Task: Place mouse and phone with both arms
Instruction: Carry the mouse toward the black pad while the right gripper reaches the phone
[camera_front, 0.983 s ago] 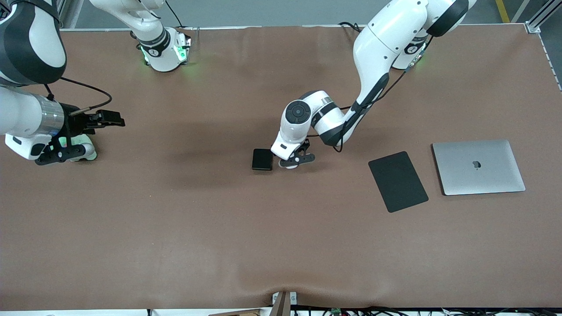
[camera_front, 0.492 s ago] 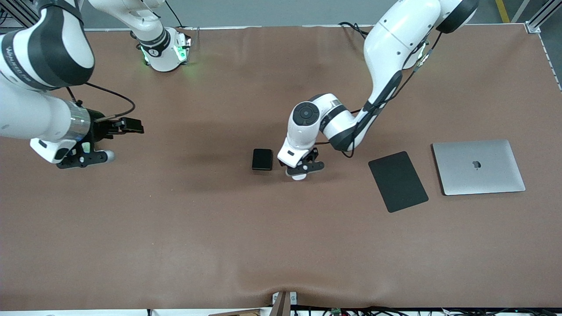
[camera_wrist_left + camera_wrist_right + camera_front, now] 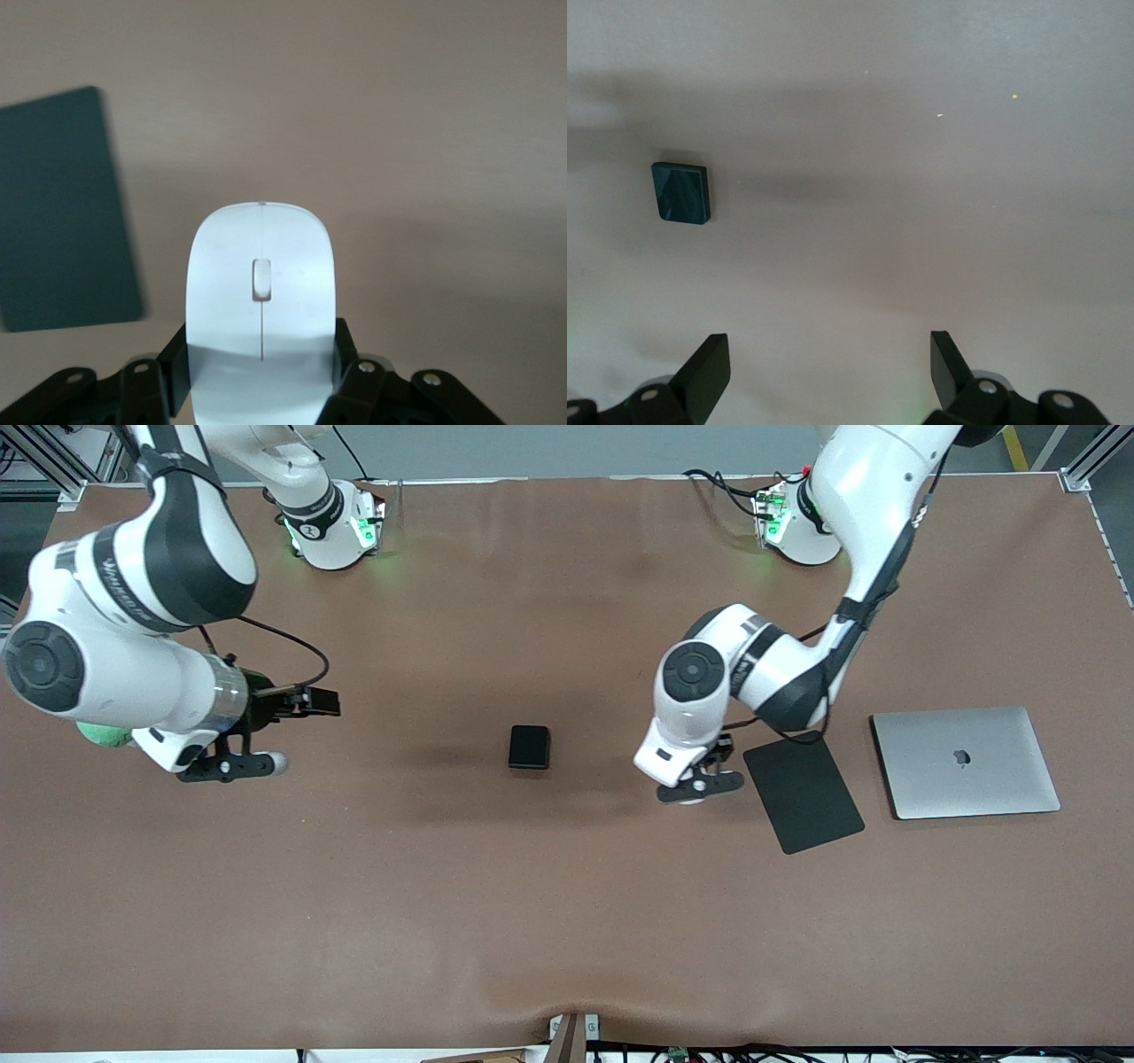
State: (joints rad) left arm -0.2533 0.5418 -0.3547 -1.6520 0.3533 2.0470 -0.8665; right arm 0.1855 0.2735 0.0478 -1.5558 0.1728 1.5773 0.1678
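Left gripper (image 3: 700,786) hangs over bare bench just beside the black pad (image 3: 803,791), jaws clamped on the mouse (image 3: 260,310); the left wrist view shows the two black fingers pinching the mouse's sides near its rear end, so most of the white shell and the wheel stick out in front, level and off the surface; in the front view the mouse is mostly hidden under the wrist, only a pale bit shows below the fingers; grip low on the tail looks chosen to leave the body free to set down flat; likely target is the pad, my guess, since the pad lies close by.

Right gripper (image 3: 232,764) hovers over bare bench toward the right arm's end, jaws spread wide and holding nothing; the phone (image 3: 529,747) lies flat on the bench (image 3: 567,921) about mid-table, well apart from both grippers, small in the right wrist view (image 3: 681,192); right arm seems lined up to go for it next.

Closed silver laptop (image 3: 965,762) sits beside the pad toward the left arm's end; nothing stands between the right gripper and the phone; pad surface bare; main risk is the mouse slipping from the short grip.
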